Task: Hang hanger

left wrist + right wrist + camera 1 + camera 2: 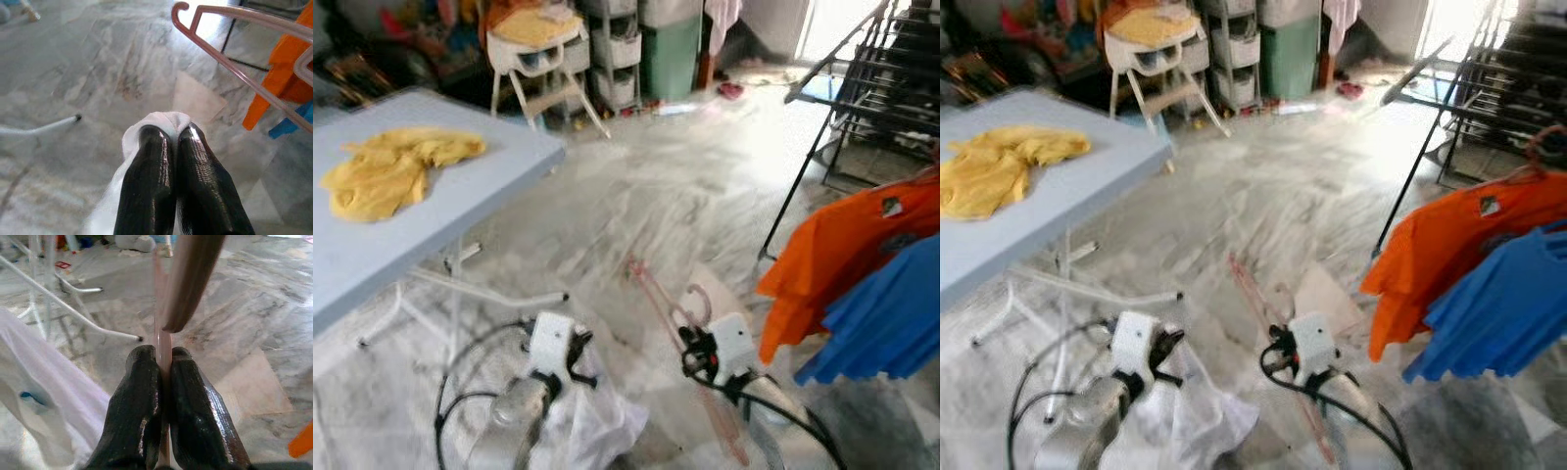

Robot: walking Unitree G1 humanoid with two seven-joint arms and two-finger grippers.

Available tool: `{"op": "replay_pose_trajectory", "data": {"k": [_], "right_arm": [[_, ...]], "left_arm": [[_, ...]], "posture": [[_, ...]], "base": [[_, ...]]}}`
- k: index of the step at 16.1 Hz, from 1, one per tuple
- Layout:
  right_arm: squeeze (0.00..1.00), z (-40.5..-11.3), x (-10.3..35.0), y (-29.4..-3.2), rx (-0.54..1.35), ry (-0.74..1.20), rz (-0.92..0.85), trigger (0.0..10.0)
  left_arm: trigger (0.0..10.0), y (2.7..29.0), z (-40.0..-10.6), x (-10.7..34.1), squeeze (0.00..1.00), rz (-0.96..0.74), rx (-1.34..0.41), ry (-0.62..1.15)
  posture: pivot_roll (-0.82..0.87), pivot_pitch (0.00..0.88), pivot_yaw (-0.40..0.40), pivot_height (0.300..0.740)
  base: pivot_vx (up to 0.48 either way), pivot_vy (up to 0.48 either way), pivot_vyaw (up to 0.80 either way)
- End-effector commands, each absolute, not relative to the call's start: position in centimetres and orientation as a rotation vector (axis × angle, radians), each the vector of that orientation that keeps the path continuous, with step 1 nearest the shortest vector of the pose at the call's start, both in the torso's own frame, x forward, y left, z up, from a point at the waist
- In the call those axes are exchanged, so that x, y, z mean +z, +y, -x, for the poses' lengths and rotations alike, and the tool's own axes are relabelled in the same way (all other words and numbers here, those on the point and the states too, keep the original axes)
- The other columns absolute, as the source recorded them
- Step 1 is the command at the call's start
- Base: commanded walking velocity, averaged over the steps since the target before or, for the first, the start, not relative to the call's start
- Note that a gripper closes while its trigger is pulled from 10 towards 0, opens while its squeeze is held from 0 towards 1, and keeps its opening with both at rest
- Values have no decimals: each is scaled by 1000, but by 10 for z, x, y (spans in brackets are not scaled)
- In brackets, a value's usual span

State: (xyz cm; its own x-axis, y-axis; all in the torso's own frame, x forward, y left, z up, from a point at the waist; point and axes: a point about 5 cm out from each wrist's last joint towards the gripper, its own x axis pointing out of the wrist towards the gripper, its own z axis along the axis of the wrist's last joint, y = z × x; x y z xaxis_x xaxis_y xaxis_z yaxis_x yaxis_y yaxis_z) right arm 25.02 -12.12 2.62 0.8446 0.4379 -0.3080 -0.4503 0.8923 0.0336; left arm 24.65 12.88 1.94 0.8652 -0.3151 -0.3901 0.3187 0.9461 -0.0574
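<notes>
The right gripper pinches a thin pink plastic hanger; the left gripper clamps soft white cloth. Veined grey marble floor gleams beneath, beside a pale blue table.

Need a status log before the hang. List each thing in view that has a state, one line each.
Left hand: shut on white garment.
Right hand: shut on pink hanger.
White garment: held, drooping toward the floor.
Pink hanger: held, not yet on the rack.
Orange shirt: hanging on the drying rack.
Blue shirt: hanging beside the orange shirt.
Yellow garment: crumpled on the blue table.
</notes>
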Motion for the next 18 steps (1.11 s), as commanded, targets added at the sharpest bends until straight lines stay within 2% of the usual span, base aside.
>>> {"op": "replay_pose_trajectory", "data": {"k": [1, 4, 15, 18], "right_arm": [[0, -253, 31, -116, 488, 293, 38, 10000], [0, -252, 32, -116, 494, 286, 41, 10000], [0, -253, 33, -116, 494, 287, 41, 10000], [0, -253, 33, -116, 493, 286, 40, 10000]], "left_arm": [[10000, 132, -251, 26, 0, -23, -327, 373], [10000, 131, -251, 26, 0, -34, -321, 375], [10000, 130, -253, 27, 0, -36, -312, 368], [10000, 131, -254, 27, 0, -33, -300, 368]], "posture": [[-114, 0, 74, 740], [-113, 0, 74, 740], [-116, 0, 72, 740], [-114, 0, 70, 740]], "base": [[0, 0, 0], [0, 0, 0], [-267, 0, 532], [-82, 0, 0]]}}
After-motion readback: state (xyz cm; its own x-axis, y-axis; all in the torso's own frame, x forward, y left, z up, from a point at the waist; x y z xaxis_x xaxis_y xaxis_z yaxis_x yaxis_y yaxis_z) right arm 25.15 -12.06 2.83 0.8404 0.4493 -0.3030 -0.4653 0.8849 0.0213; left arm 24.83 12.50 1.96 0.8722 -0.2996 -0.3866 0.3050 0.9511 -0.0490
